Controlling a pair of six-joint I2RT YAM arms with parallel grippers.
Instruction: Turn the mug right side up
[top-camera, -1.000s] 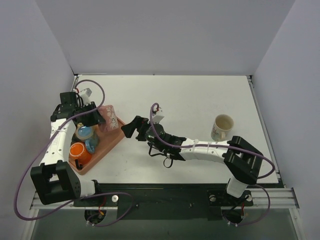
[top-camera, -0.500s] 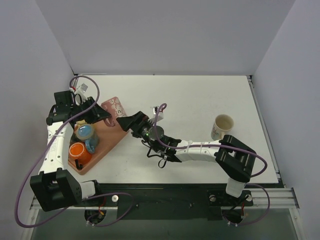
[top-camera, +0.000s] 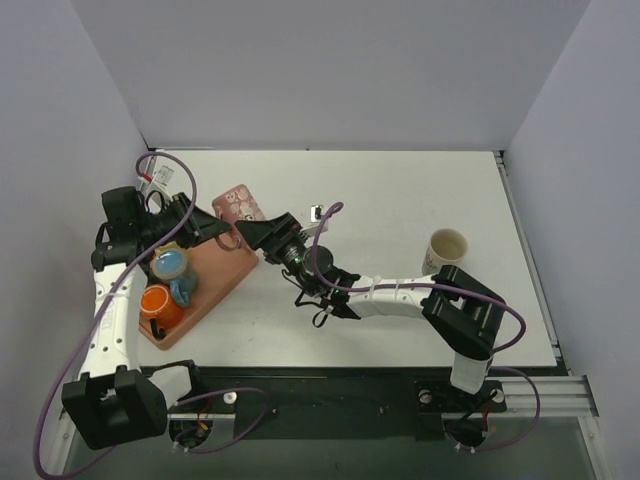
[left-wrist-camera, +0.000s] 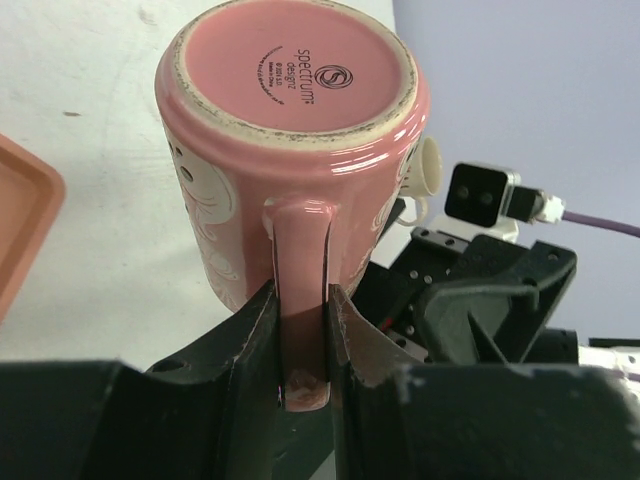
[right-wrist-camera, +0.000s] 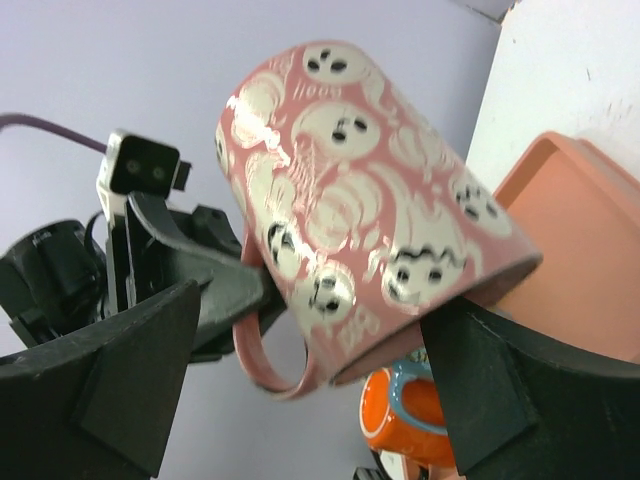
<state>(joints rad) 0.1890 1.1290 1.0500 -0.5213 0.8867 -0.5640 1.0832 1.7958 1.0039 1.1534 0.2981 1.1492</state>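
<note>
The pink mug (top-camera: 238, 205) with white ghost faces hangs in the air over the tray's far corner, tilted on its side. My left gripper (top-camera: 216, 229) is shut on its handle. In the left wrist view the mug's base (left-wrist-camera: 290, 75) faces the camera and the handle (left-wrist-camera: 300, 290) is pinched between the fingers of the left gripper (left-wrist-camera: 300, 345). My right gripper (top-camera: 262, 232) is open right beside the mug. In the right wrist view the mug (right-wrist-camera: 360, 220) lies between the wide-spread jaws of the right gripper (right-wrist-camera: 320, 390), rim end lowest and close to the right finger (right-wrist-camera: 520, 400).
An orange tray (top-camera: 218, 278) lies at the left, holding an orange mug (top-camera: 158, 302) and a blue-topped one (top-camera: 170, 265). A cream mug (top-camera: 445, 253) stands upright at the right. The orange mug (right-wrist-camera: 410, 420) and the tray (right-wrist-camera: 580, 270) show under the pink mug.
My left gripper has lifted the pink mug off the tray, carried it up and to the right and tilted it. My right gripper has moved left up to the mug.
</note>
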